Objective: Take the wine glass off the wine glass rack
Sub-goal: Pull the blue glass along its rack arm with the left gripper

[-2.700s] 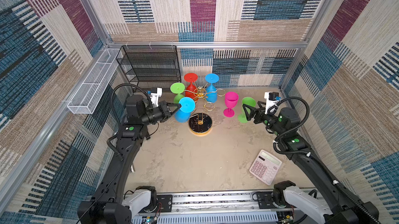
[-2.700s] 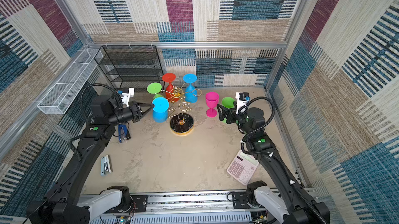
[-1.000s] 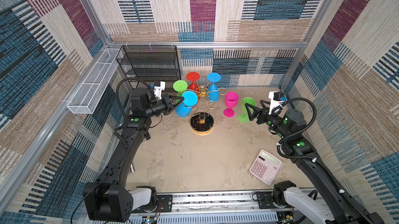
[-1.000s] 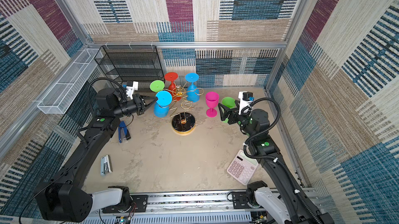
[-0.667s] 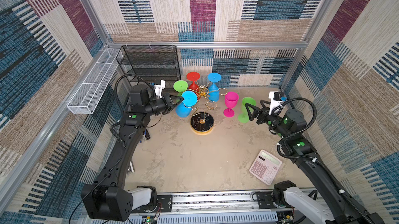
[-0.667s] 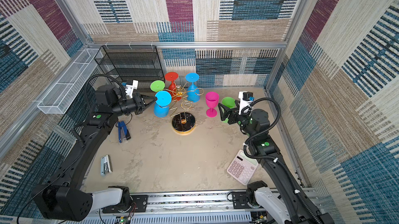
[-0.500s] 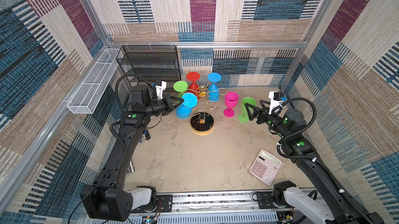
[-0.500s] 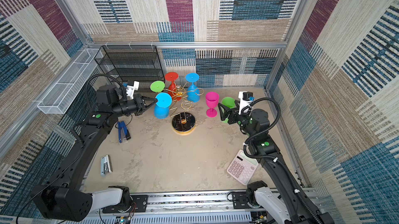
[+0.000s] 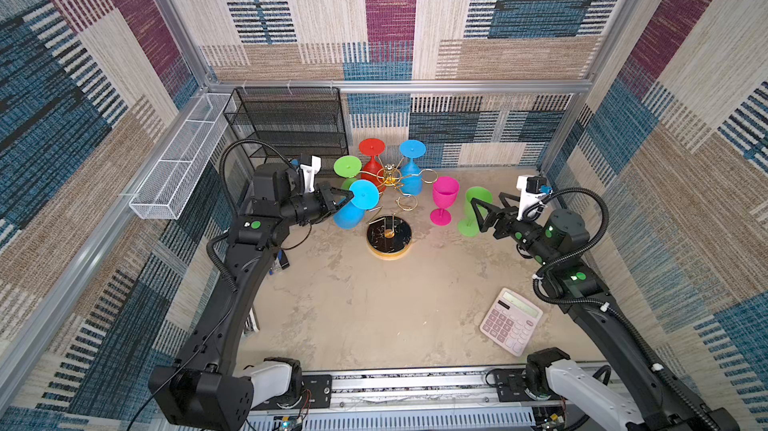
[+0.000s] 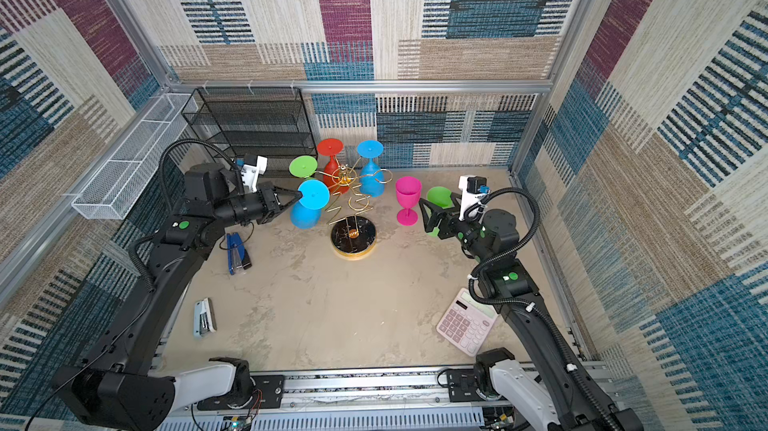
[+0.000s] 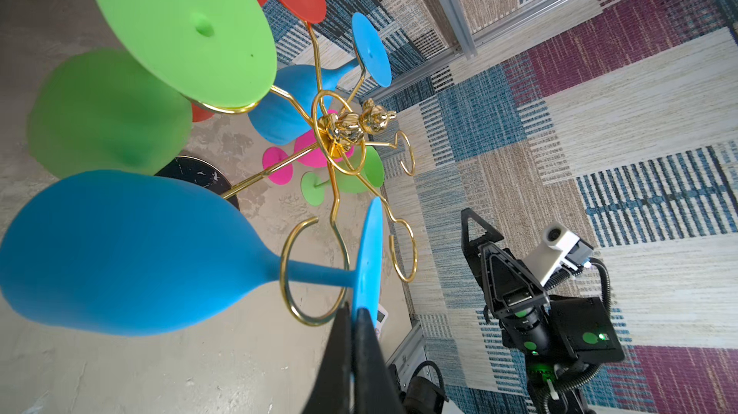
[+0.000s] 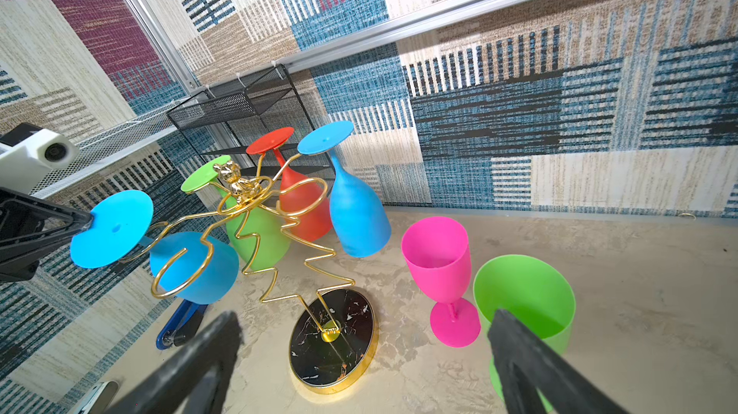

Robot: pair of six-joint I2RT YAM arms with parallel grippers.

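Since the earliest look, our left gripper point(image 11: 351, 310) has crept up and in toward the wine glass rack point(image 12: 335, 336), taking along the foot of the blue wine glass point(image 11: 120, 252). We see its jaws pinched tight on the rim of that flat round foot. The glass is matte blue, bowl down and tilted, its stem inside one gold loop on the rack's left side in both top views. We note the rack's zigzag gold post, the small gold figurine on top and the black marbled, gold-rimmed base, standing toward the back of the table point(image 9: 374, 304). Our right gripper point(image 9: 486, 200) gapes wide, holding nothing, beside an upright green glass point(image 12: 523, 296).
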